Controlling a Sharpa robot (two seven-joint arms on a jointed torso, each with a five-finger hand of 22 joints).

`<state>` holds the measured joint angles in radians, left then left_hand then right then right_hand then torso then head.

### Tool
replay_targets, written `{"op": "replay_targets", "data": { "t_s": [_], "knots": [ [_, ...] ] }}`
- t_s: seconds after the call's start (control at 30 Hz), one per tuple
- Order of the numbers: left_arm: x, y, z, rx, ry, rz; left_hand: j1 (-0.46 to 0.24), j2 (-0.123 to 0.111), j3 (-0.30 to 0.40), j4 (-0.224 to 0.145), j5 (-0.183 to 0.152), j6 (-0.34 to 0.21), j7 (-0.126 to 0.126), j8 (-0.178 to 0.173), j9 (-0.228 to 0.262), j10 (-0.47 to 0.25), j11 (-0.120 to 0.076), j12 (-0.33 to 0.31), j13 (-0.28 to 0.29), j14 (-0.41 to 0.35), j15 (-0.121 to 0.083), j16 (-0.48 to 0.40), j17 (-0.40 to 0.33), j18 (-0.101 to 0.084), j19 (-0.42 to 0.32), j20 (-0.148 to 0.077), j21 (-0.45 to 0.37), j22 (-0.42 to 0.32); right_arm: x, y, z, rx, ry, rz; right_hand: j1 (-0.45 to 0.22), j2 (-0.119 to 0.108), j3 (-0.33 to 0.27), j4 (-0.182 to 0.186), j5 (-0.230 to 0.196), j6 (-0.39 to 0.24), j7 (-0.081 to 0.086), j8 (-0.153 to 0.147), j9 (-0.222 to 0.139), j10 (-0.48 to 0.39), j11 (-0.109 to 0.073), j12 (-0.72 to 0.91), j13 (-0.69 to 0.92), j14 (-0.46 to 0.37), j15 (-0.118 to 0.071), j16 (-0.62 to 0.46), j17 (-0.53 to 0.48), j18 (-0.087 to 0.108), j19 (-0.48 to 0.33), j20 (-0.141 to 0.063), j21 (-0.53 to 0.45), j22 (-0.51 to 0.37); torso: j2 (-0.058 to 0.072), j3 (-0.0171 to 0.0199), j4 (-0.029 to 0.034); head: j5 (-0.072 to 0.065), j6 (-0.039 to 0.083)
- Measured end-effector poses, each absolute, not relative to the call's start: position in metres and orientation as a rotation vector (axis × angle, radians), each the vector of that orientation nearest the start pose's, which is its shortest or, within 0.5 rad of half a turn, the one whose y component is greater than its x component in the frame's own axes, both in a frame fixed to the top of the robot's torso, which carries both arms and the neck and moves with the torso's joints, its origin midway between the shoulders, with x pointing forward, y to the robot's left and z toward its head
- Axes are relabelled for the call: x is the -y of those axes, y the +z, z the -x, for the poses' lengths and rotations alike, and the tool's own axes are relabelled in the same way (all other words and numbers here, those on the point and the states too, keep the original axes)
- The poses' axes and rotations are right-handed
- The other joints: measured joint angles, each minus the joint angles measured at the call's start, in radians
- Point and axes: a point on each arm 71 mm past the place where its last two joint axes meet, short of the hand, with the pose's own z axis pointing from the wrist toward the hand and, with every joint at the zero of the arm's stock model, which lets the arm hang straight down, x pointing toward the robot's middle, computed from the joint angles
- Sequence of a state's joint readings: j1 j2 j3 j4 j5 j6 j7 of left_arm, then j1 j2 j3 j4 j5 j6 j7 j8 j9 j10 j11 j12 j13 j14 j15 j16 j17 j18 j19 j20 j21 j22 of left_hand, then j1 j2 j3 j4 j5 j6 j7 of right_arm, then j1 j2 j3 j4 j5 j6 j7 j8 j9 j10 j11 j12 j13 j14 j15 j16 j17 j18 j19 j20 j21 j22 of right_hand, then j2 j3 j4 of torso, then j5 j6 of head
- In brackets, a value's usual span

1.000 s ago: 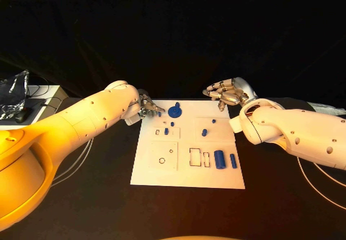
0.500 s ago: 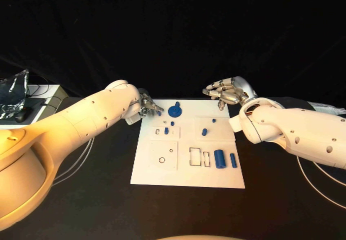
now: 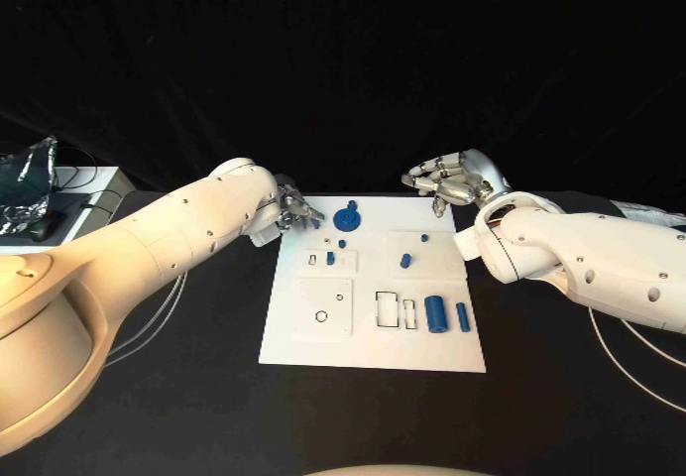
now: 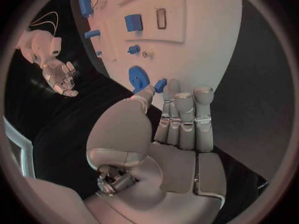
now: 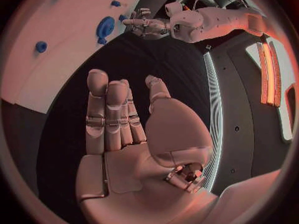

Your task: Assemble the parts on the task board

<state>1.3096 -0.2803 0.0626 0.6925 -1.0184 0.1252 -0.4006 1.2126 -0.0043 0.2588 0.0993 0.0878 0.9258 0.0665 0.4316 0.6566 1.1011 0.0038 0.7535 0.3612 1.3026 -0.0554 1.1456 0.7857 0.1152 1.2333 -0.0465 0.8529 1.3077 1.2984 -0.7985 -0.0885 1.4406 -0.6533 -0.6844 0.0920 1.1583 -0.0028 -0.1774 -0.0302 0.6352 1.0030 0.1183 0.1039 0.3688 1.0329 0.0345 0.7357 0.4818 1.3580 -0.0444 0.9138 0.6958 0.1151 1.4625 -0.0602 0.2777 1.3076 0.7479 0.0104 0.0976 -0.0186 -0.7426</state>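
Blue gear [image 3: 346, 219] sits upper centre on the task board [image 3: 375, 349], just beside the left hand [image 3: 293, 211], fingers [image 4: 185, 115] together pinching a small blue part [image 4: 160, 85]; it may slip. Right hand [image 3: 455, 179] hovers empty, loosely curled.

A flat white rectangular task board [image 3: 375, 337] lies in the middle of the frame on the black counter, with outlined recesses across its surface. Small blue plastic parts sit on it: a round gear-like piece [image 3: 348, 219] at upper centre, two short pegs [image 3: 330, 259] just below it, another peg [image 3: 404, 263] to their right, and two upright cylinders [image 3: 434, 315] at lower right.
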Motion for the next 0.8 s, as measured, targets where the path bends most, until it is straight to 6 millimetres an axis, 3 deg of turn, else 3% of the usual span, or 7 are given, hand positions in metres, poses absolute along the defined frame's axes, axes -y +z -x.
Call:
{"op": "replay_targets", "data": {
  "t_s": [0.17, 0.2, 0.3, 0.5, 0.6, 0.73, 0.8],
  "knots": [
    [-0.1574, -0.1714, -0.6191, -2.095, -0.452, 0.456, 0.037, -0.009, 0.119, -0.05, 0.001, 0.003, -0.003, -0.022, -0.02, 0.002, -0.002, -0.019, -0.011, 0.0, 0.0, 0.006, 0.006, -0.002, 0.001, -0.009, 0.009, 0.0, 0.2259, -0.1461, -0.5189, -1.368, 0.919, -0.627, 0.0, 0.0, 0.0, -0.001, 0.0, 0.0, 0.0, 0.0, 0.0, 0.0, 0.0, 0.0, 0.0, 0.0, 0.0, 0.0, 0.0, 0.0, 0.0, 0.0, 0.002, 0.0, 0.0, -0.0002, 0.0002, 0.0, -0.001],
    [-0.1574, -0.1715, -0.619, -2.096, -0.453, 0.456, 0.039, -0.012, 0.145, -0.056, 0.007, 0.002, -0.002, -0.026, -0.021, 0.005, -0.004, -0.025, -0.014, 0.0, 0.0, 0.006, 0.008, -0.015, 0.001, -0.009, 0.013, 0.0, 0.226, -0.146, -0.5189, -1.368, 0.919, -0.627, 0.0, 0.0, -0.001, -0.005, 0.0, 0.0, 0.0, 0.0, -0.001, 0.001, -0.001, 0.0, 0.0, 0.0, 0.0, 0.0, 0.0, 0.0, 0.0, 0.0, 0.005, 0.0, 0.0, -0.0002, 0.0002, 0.001, -0.002],
    [-0.1569, -0.1726, -0.6182, -2.1, -0.457, 0.457, 0.029, -0.025, 0.176, -0.026, 0.032, 0.004, 0.0, -0.022, -0.021, 0.018, -0.007, -0.037, -0.022, 0.002, -0.002, 0.008, 0.012, -0.016, 0.001, -0.009, 0.019, 0.0, 0.2265, -0.146, -0.519, -1.368, 0.918, -0.628, 0.0, 0.0, 0.0, -0.006, 0.0, 0.0, 0.0, 0.0, -0.001, 0.005, -0.003, 0.0, 0.0, 0.0, 0.0, 0.0, 0.0, 0.0, 0.0, 0.0, 0.006, 0.0, 0.0, -0.0002, 0.0002, 0.001, -0.002],
    [-0.1566, -0.1735, -0.6172, -2.105, -0.463, 0.458, -0.015, -0.037, 0.211, -0.035, 0.057, 0.004, 0.0, -0.004, -0.02, 0.021, -0.011, -0.037, -0.02, 0.002, -0.002, 0.011, 0.013, -0.016, 0.001, -0.009, 0.026, 0.0, 0.2272, -0.146, -0.519, -1.367, 0.917, -0.628, 0.0, 0.0, 0.0, -0.006, 0.0, -0.002, 0.002, 0.0, -0.001, 0.005, -0.003, 0.0, 0.0, 0.0, 0.0, 0.0, 0.0, 0.0, 0.0, 0.0, 0.006, 0.0, 0.0, -0.0002, 0.0002, 0.0, -0.003],
    [-0.1565, -0.1738, -0.6168, -2.106, -0.465, 0.459, -0.026, -0.045, 0.244, -0.068, 0.098, 0.004, 0.0, -0.002, -0.02, 0.029, -0.01, -0.037, -0.016, 0.005, -0.005, 0.011, 0.013, -0.016, 0.007, -0.015, 0.035, 0.0, 0.2274, -0.146, -0.519, -1.367, 0.916, -0.628, 0.0, 0.0, 0.0, -0.006, 0.0, -0.002, 0.002, 0.0, -0.001, 0.005, -0.003, 0.0, 0.0, 0.0, 0.0, 0.0, 0.0, 0.0, 0.0, 0.0, 0.006, 0.0, 0.0, -0.0003, 0.0003, 0.0, -0.004],
    [-0.1561, -0.1738, -0.616, -2.106, -0.468, 0.457, -0.038, -0.06, 0.238, -0.074, 0.218, 0.009, 0.002, 0.01, -0.02, 0.047, -0.015, -0.037, -0.012, 0.024, -0.013, 0.011, 0.011, -0.017, 0.021, -0.029, 0.07, 0.0, 0.2277, -0.1459, -0.519, -1.367, 0.916, -0.628, 0.0, 0.0, 0.0, -0.006, 0.0, -0.002, 0.002, -0.001, -0.001, 0.005, -0.003, 0.0, 0.0, 0.0, 0.0, 0.0, 0.0, 0.0, 0.0, 0.0, 0.006, 0.0, 0.0, -0.0003, 0.0009, 0.001, -0.004],
    [-0.1562, -0.1735, -0.6155, -2.105, -0.47, 0.455, -0.037, -0.069, 0.237, -0.075, 0.255, 0.013, 0.001, 0.01, -0.02, 0.049, -0.016, -0.037, -0.012, 0.036, -0.018, 0.011, 0.009, -0.017, 0.029, -0.032, 0.086, 0.0, 0.2279, -0.1459, -0.5191, -1.366, 0.915, -0.628, 0.0, 0.0, 0.0, -0.006, 0.0, -0.002, 0.002, -0.004, -0.001, 0.005, -0.003, 0.0, 0.0, 0.0, 0.0, 0.0, 0.0, 0.0, 0.0, 0.0, 0.006, 0.0, 0.0, -0.0002, 0.0009, 0.002, -0.004]
  ]
}}
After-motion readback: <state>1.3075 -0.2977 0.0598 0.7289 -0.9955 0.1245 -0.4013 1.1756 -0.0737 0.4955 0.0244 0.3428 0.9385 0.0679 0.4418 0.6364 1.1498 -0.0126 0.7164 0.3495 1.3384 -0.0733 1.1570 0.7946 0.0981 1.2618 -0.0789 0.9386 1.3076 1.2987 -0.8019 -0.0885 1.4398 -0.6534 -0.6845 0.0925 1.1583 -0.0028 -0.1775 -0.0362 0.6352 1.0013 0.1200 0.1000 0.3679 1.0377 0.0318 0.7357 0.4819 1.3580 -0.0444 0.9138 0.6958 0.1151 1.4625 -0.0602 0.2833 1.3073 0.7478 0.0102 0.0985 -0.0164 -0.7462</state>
